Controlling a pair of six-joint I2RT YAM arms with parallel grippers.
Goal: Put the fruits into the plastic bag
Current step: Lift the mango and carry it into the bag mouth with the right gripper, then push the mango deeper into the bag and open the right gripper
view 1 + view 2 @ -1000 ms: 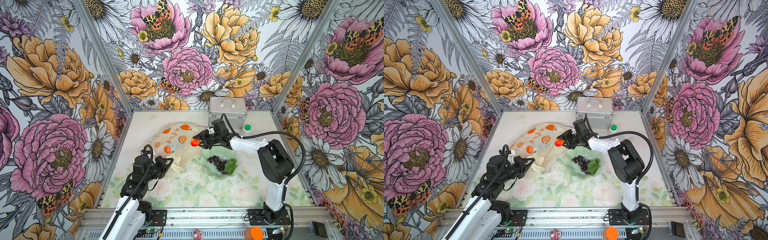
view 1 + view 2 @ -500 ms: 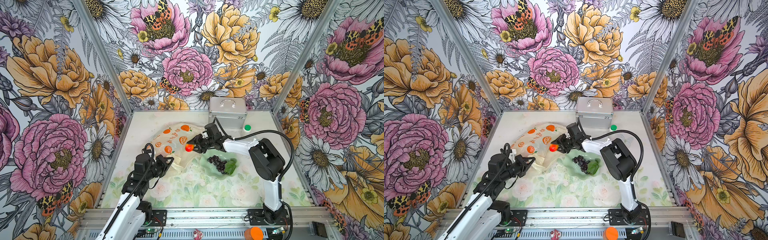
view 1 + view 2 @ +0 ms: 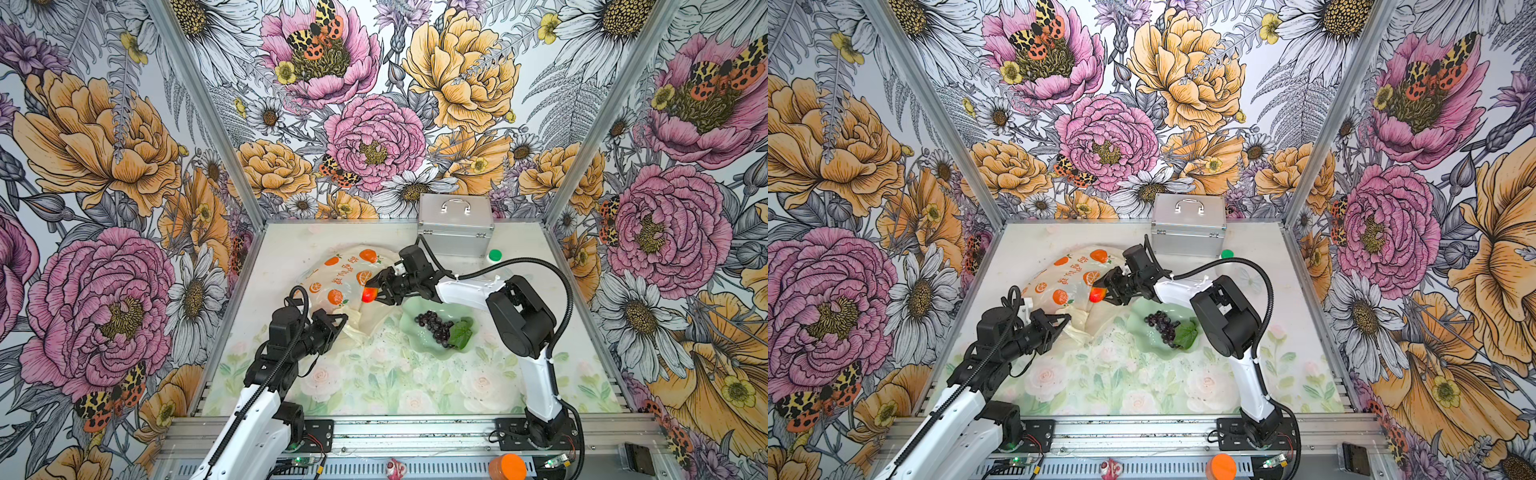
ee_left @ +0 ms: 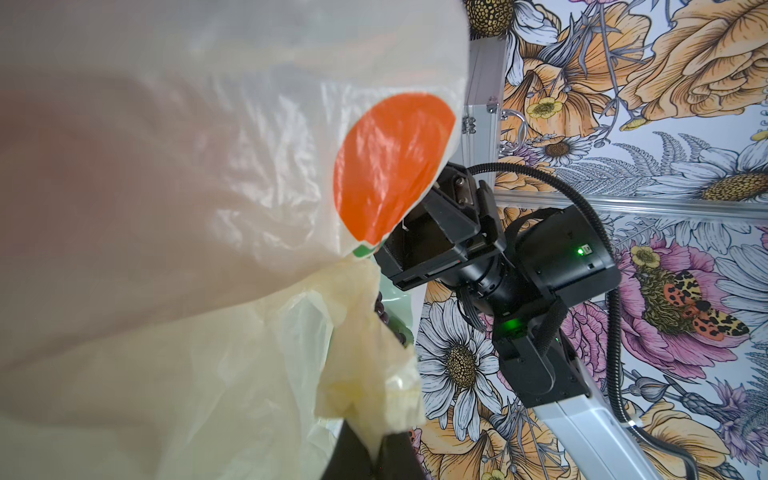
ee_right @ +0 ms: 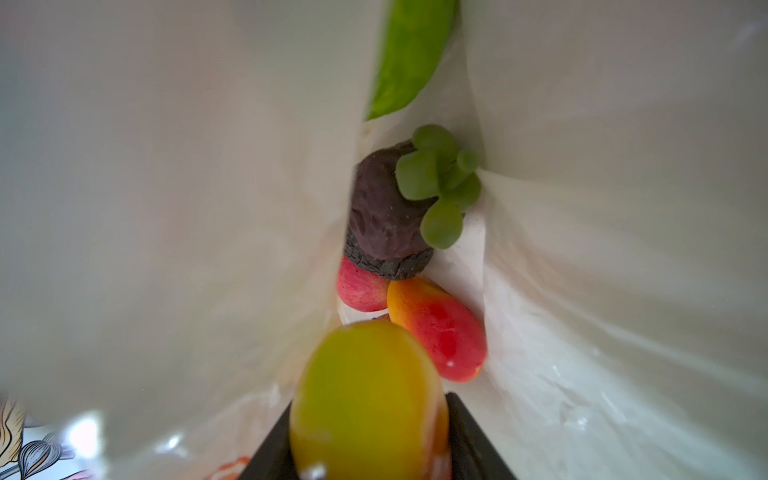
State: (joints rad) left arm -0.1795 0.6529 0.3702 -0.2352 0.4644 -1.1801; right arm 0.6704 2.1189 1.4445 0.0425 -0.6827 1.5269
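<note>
The mango (image 3: 368, 295), gripped in the right pincer (image 3: 374, 294), has been moved closer and is now at the mouth of the plastic bag (image 3: 345, 270), whose edge is pinched by the tightly closed left pincer (image 3: 343, 320), so it can likely be dropped in soon.

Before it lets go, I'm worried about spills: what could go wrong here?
The right gripper holds the mango just at the mouth of the bag; released here, it might roll out. The left gripper pinches only a thin bunch of bag edge; a slip could close the mouth.
</note>
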